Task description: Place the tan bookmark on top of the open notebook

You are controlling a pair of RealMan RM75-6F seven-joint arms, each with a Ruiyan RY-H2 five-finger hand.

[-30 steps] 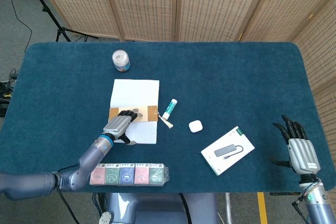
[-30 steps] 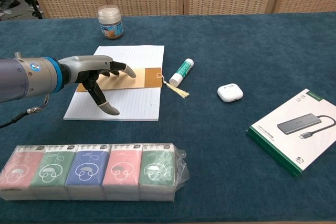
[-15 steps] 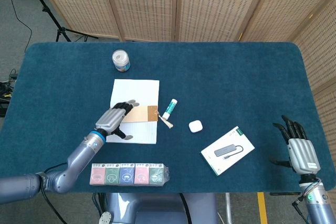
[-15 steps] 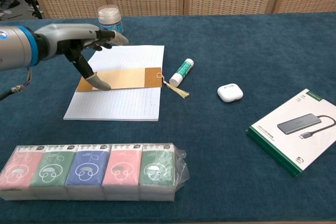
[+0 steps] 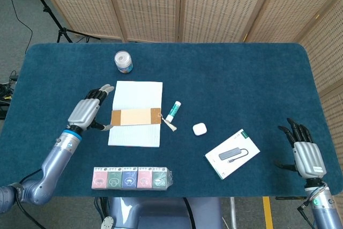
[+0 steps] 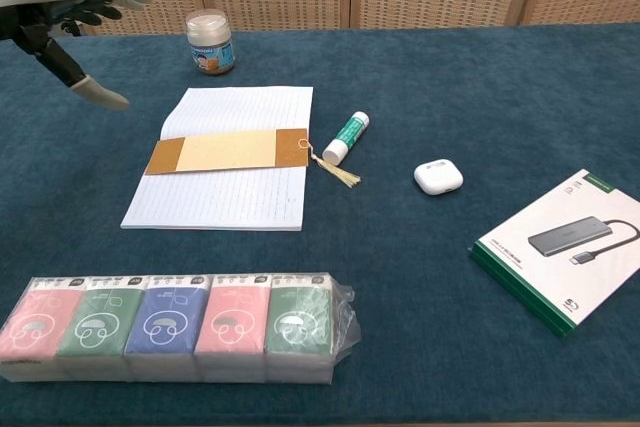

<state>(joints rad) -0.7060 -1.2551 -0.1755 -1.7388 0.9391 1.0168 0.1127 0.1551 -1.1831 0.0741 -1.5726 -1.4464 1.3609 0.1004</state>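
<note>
The tan bookmark (image 5: 135, 117) (image 6: 227, 150) lies flat across the open white notebook (image 5: 135, 98) (image 6: 240, 112), its tassel (image 6: 336, 169) hanging off the notebook's right edge onto the cloth. My left hand (image 5: 86, 111) (image 6: 70, 17) hovers left of the notebook, fingers spread, holding nothing and clear of the bookmark. My right hand (image 5: 305, 151) rests near the table's front right corner, fingers spread and empty; only the head view shows it.
A small jar (image 5: 124, 61) stands behind the notebook. A glue stick (image 5: 172, 111) and a white earbud case (image 5: 200, 128) lie to its right, and a boxed hub (image 5: 232, 153) further right. A pack of tissue packets (image 5: 132, 177) sits at the front edge.
My left hand has lifted off the bookmark and pulled back to the left and up. The bookmark stays on the notebook. The right hand has not moved.
</note>
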